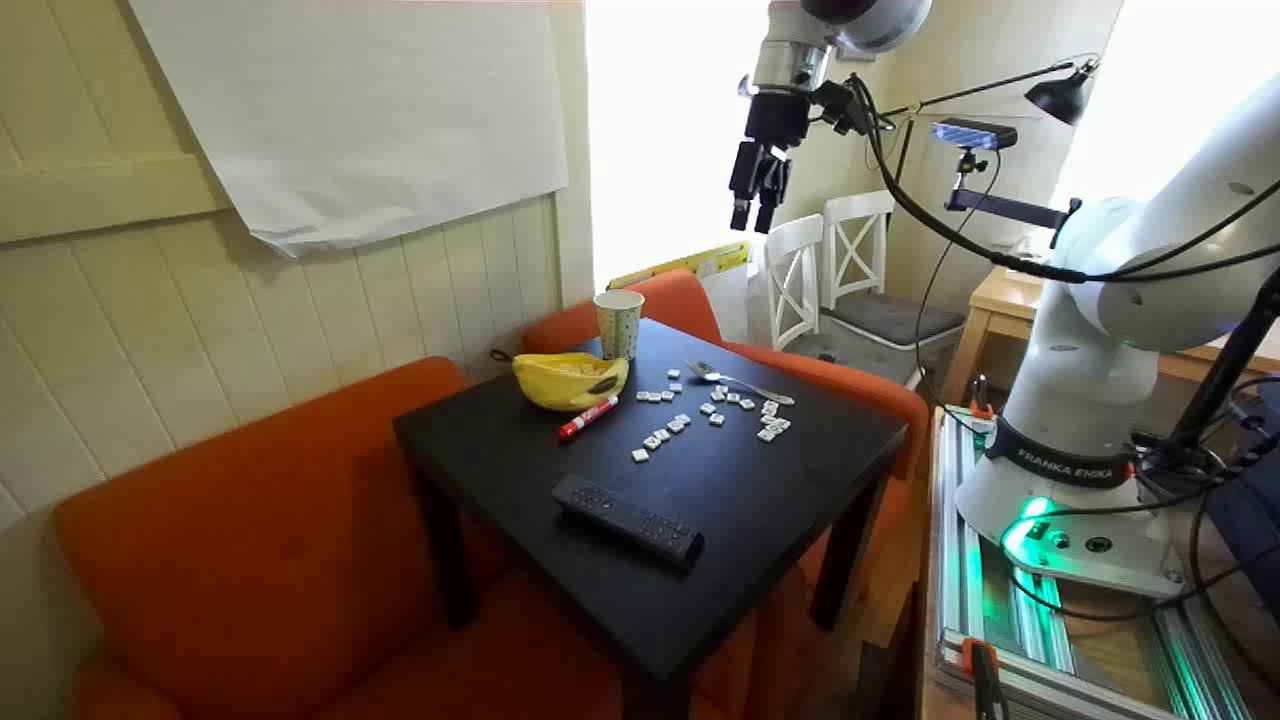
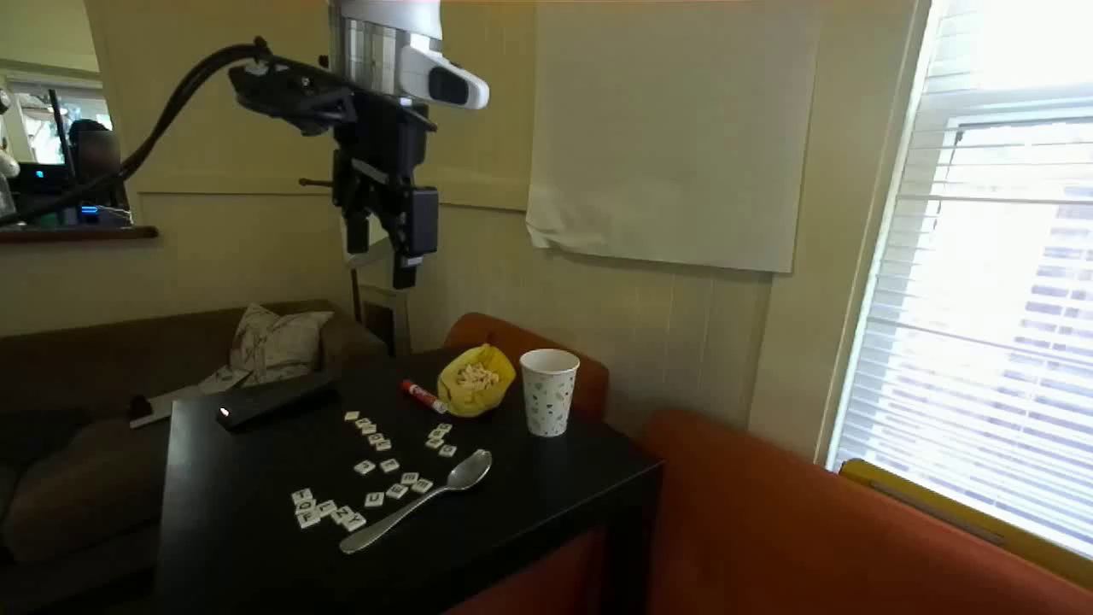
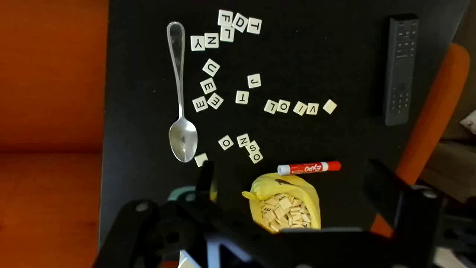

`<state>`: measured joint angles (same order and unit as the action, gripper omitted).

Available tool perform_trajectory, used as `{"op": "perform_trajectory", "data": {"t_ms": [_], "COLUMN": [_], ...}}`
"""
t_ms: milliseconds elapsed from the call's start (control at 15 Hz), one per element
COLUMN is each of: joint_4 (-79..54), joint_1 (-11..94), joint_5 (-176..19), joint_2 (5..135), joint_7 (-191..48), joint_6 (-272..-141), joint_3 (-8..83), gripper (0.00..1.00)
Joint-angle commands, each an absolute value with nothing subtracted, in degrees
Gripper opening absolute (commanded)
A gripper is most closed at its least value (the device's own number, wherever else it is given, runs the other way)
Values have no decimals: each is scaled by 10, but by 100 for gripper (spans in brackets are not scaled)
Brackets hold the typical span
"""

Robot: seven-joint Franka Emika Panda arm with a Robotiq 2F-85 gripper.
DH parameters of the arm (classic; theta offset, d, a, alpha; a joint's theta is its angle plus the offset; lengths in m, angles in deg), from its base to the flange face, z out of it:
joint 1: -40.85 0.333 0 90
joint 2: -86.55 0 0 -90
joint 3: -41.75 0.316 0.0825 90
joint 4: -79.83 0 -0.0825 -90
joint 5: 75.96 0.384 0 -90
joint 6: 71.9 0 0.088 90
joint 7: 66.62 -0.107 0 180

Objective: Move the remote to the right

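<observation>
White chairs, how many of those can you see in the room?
2. Both show in an exterior view, beyond the black table: the nearer chair and, to its right in that picture, the farther chair. Others could be hidden behind the robot arm.

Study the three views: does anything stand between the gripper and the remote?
Nothing visible does. The open gripper hangs above the table, and the remote lies uncovered on it. The red marker and letter tiles also lie there, apart from the remote, so the way down to it looks clear.
</observation>
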<state>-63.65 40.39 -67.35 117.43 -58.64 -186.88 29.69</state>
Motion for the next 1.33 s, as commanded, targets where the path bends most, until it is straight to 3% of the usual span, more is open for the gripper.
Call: {"op": "perform_trajectory", "data": {"t_ms": [0, 400, 1067, 1267], "joint_4": [-635, -635, -826, -791], "joint_1": [390, 390, 460, 461], "joint_5": [-666, -666, -598, -609], "joint_2": [1173, 1173, 1230, 1198], "joint_7": [-580, -580, -629, -631], "joint_6": [-1866, -1866, -1984, -1971], "joint_3": [309, 309, 414, 415], "gripper": [100, 100, 100, 100]}}
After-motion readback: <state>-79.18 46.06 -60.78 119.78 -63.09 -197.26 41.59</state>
